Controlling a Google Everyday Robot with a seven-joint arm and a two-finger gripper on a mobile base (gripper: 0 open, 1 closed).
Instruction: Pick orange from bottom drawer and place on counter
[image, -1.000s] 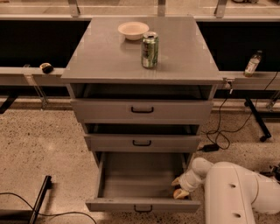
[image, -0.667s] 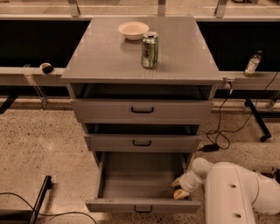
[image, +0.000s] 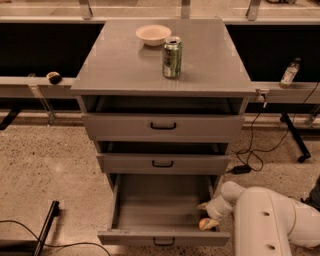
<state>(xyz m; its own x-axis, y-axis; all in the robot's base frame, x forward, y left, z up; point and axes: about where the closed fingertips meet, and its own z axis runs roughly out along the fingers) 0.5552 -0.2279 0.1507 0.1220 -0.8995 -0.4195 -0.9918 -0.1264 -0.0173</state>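
**Fig. 1. Arm held at the orange in the open drawer: no visible change over the last second**

The bottom drawer (image: 150, 235) stands pulled fully out. The white arm (image: 265, 220) reaches in from the right, and the end effector (image: 205, 215) sits low in the drawer's front right corner. The orange (image: 204, 224) lies in that same corner, on the drawer floor and just behind the front panel, touching or nearly touching the end effector. Whether the end effector is closed on the fruit, or merely set around it, cannot be told from this view.

Compared with the views a second earlier, arm, orange and drawer keep the same positions; nothing has lifted. This suggests the grasp is still to be made, and the lift has not begun.

The table (image: 120, 60), which is the cabinet's top, carries a pale bowl (image: 153, 34) and a soda can (image: 172, 57) towards its rear and centre. The near corners are the likely placing spots. The two upper drawers (image: 163, 127) stand back from the lifting path, so the orange can probably rise straight up.
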